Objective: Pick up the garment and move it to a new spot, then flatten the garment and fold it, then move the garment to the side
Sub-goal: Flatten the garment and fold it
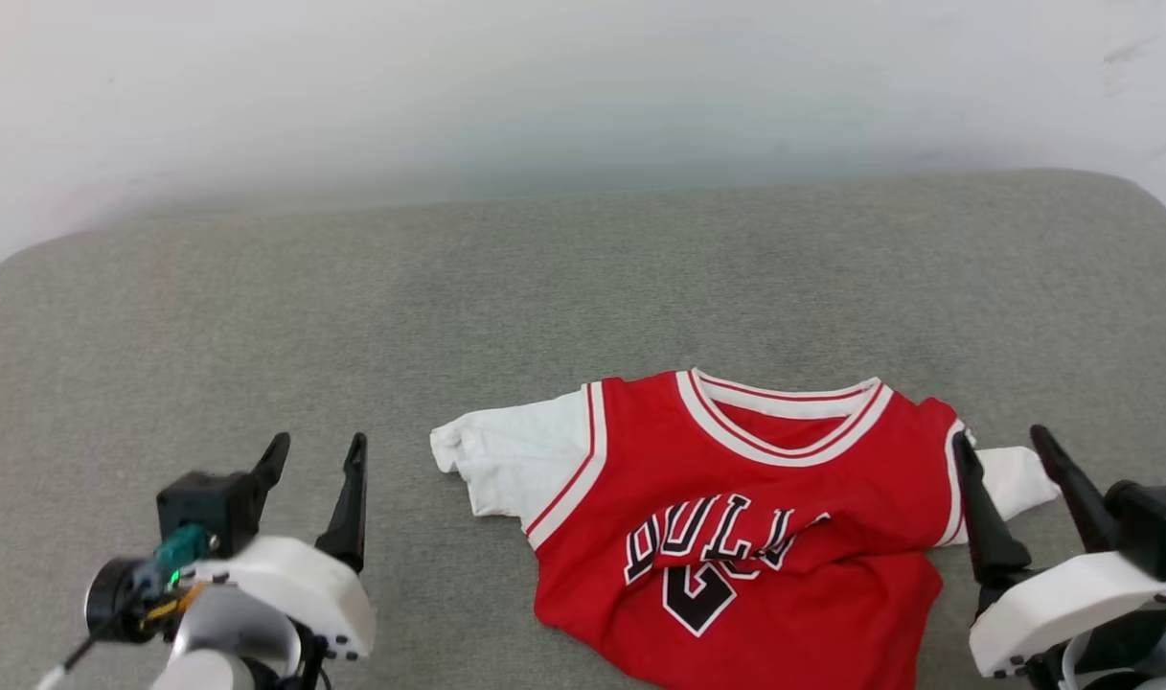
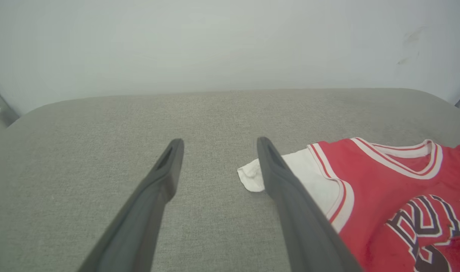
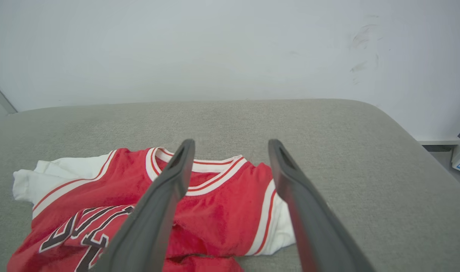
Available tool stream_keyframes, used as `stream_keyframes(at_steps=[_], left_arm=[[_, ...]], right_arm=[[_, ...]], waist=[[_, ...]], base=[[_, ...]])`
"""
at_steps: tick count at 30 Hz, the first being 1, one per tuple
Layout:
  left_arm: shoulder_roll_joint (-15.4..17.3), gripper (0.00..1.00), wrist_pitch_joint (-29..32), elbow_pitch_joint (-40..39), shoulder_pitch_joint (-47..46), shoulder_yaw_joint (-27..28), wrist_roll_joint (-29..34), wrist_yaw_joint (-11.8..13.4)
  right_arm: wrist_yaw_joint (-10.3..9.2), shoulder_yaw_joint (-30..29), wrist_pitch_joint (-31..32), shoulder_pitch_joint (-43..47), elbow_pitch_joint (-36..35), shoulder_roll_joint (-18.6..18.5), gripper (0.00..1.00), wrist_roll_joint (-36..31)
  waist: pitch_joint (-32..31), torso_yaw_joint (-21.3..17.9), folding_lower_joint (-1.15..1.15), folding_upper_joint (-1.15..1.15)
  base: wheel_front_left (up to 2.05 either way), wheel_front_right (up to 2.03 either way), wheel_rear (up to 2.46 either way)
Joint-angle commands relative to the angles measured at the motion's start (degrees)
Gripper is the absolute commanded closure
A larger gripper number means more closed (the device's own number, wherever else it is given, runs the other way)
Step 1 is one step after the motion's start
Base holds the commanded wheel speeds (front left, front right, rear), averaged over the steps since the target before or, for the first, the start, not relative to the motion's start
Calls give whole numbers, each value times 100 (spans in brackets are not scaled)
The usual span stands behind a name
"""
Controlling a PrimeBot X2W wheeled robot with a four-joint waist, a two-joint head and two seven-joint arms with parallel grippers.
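the garment [image 1: 755, 517] lies on the padded surface [image 1: 544, 287], right of centre and near the front edge, its collar toward the wall [image 1: 544, 86] behind. the left gripper [image 1: 319, 443] stands apart to its left, over bare surface. the right gripper [image 1: 999, 439] is open above the garment's right sleeve, not touching it.
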Motion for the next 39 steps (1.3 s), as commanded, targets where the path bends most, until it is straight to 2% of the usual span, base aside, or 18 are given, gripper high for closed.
stream_keyframes(at_steps=[1, 7, 16, 22, 28, 31, 32, 33, 34, 36, 39], left_arm=[[77, 0, 178, -22, -202, -35, -32, -74], [342, 0, 1347, 188, -982, -259, -237, -435], [663, 0, 3272, 732, -1971, -615, -793, -1053], [729, 0, 3921, 1226, -2243, -814, -993, -1358], [725, 0, 4424, 1719, -2260, -1025, -1113, -1463], [616, 0, 4760, 1958, -2153, -1209, -1224, -1511], [559, 5, 4878, 2016, -2094, -1270, -1279, -1532], [507, 56, 4932, 2054, -2060, -1318, -1301, -1543], [456, 100, 4947, 2097, -2046, -1346, -1339, -1551], [349, 100, 4914, 2170, -1986, -1396, -1400, -1617], [309, 100, 4594, 2233, -2009, -1346, -1288, -1589]], right_arm=[[-2, 43, 42, 91, -114, 56, 0, -3], [-2, 177, 210, 146, -411, 165, 0, -28], [-2, 328, 73, -156, -339, 222, 0, 111], [-2, 418, -64, -292, -192, 231, 0, 271], [-2, 438, -171, -383, -29, 231, 0, 402], [-2, 445, -218, -416, 45, 231, 0, 446], [-2, 438, -223, -429, 69, 231, 0, 456], [-2, 431, -231, -441, 89, 231, 0, 477], [-2, 426, -240, -465, 104, 232, 0, 480], [-2, 418, -250, -484, 131, 232, 0, 505], [-2, 371, -228, -477, 153, 231, 0, 505]], waist=[[8, -72, 1, 0], [250, -298, 1, 0], [815, -662, 1, 0], [1112, -840, 1, 0], [1230, -928, 1, 0], [1258, -952, 1, 0], [1261, -959, 1, 0], [1269, -964, 1, 0], [1278, -968, 1, 0], [1269, -977, 1, 0], [1236, -946, 1, 0]], base=[[0, 0, 0], [0, 0, 0], [0, 0, 0], [0, 0, 0], [0, 0, 0], [0, 0, 0], [0, 0, 0], [0, 0, 0], [0, 0, 0], [0, 0, 0], [0, 0, 0]])
